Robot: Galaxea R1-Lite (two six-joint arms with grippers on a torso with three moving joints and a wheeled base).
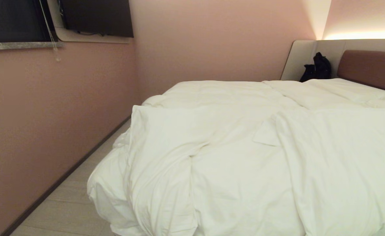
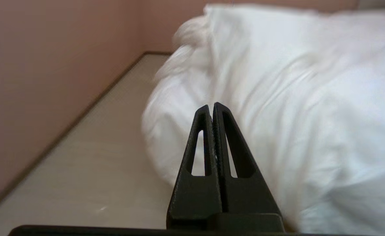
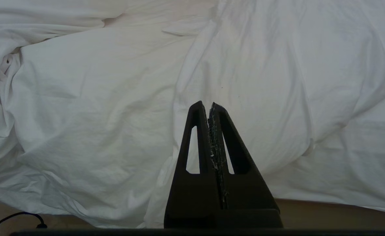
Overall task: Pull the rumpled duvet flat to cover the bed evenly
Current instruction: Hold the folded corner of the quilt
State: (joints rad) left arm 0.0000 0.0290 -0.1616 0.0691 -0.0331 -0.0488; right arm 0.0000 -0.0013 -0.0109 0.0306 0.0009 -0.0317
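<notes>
Pink walls close in around the bed (image 1: pixel 369 67), whose brown padded headboard I take as my landmark; the floor (image 1: pixel 68 203) runs as a narrow strip between the wall and the side of the bed that lies to the left in my head view. The duvet (image 1: pixel 238 157) lies bunched across the mattress at the end away from the headboard, with a folded-over flap near its middle and a thick roll spilling off the corner farthest from the headboard, hanging toward the floor. A dark bag (image 1: pixel 317 67) leans just beside the headboard.

Neither arm shows in my head view. From the left wrist view I see the left pincer (image 2: pixel 213 106) with its fingers pressed together, empty, hovering off that overhanging corner, not touching the cloth. The right pincer (image 3: pixel 209 105) is likewise together and empty, pointed at the draped face of the duvet around the middle of the bed's near side.

I judge this as the very start: the approach, nothing gripped yet. Next I would need to part a pincer's fingers, bring it onto an edge or corner of the duvet, clamp, and draw the bunched material out so the cover spreads evenly. The puffy cloth may slip from a shallow bite.
</notes>
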